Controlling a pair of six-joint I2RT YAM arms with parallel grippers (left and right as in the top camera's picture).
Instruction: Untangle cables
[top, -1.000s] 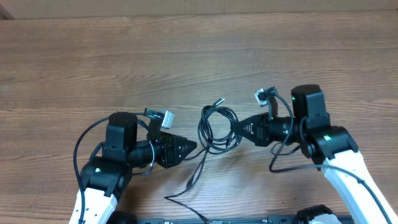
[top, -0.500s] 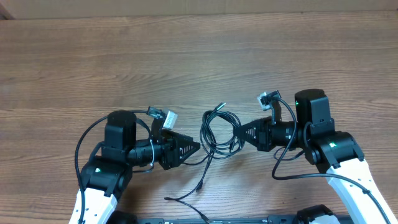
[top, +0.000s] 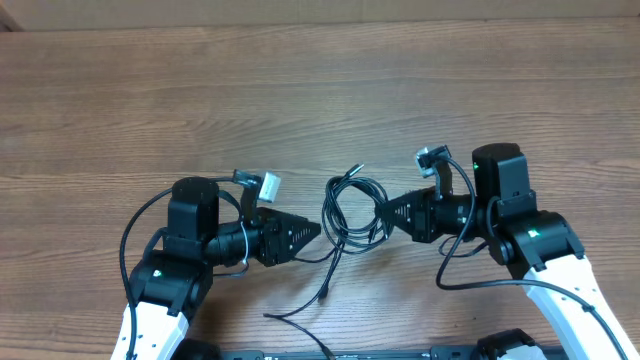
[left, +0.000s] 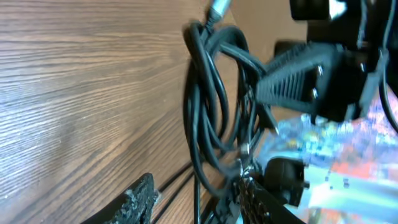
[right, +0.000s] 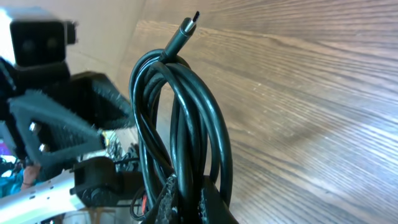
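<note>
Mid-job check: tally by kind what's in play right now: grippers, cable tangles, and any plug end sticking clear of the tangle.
Grippers: 2 (left gripper, right gripper)
Cable tangle: 1; the separate cords in it cannot be counted
Plug end poking out of the tangle's far side: 1
Total: 4

A brown wood-grain table (top: 320, 90) fills the overhead view, its long board seams running from left edge to right edge under soft, even light that leaves a faint sheen. A pale strip (top: 60, 10) shows beyond the far edge, and a dark rail (top: 400, 353) lines the near edge.
</note>
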